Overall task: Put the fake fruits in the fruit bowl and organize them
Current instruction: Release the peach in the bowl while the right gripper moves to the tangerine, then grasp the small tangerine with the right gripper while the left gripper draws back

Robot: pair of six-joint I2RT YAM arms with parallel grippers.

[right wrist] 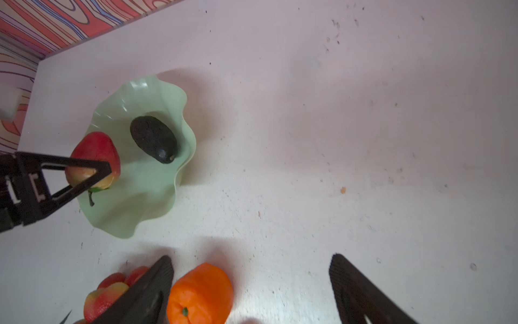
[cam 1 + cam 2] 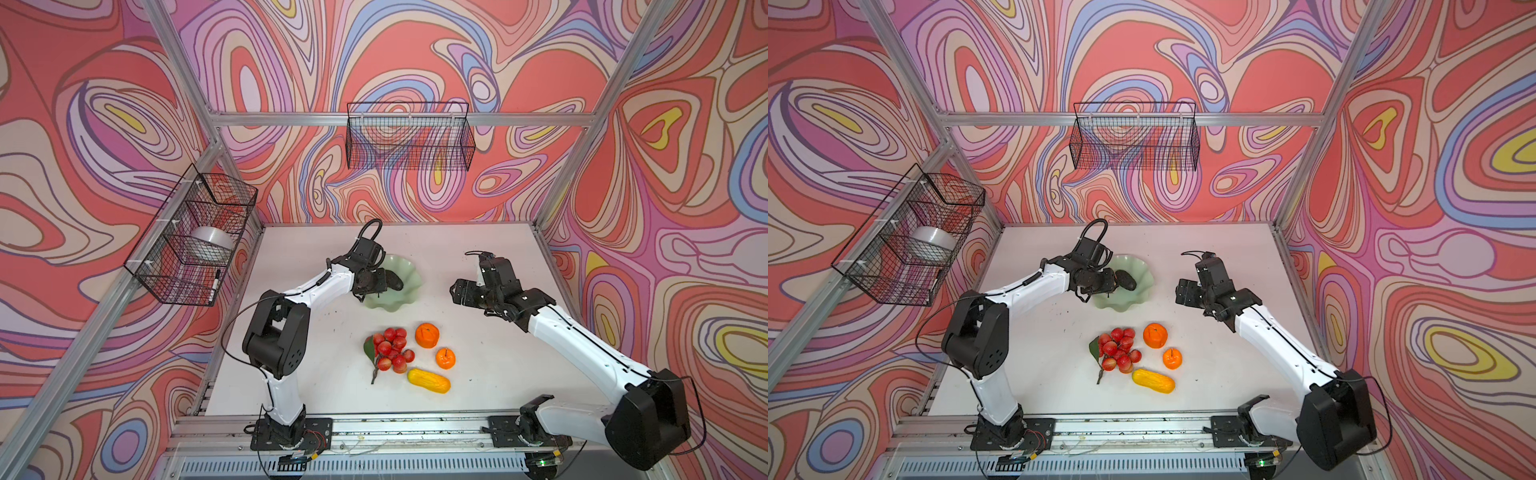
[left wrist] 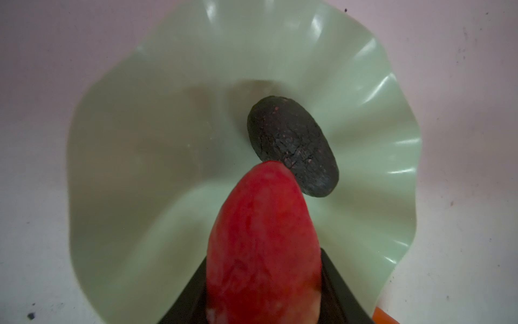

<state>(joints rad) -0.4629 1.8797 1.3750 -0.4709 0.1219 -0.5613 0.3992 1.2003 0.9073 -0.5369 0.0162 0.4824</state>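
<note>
Left pincer, clamping the pear, is holding it over the fruit bowl beside the avocado; right pincer is gaping empty.

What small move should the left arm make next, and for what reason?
Probably lower a little and open the left pincer. It holds the red-yellow pear over the green bowl, beside the avocado already lying inside, with bare bowl floor below, so releasing there should leave it in the bowl.
</note>
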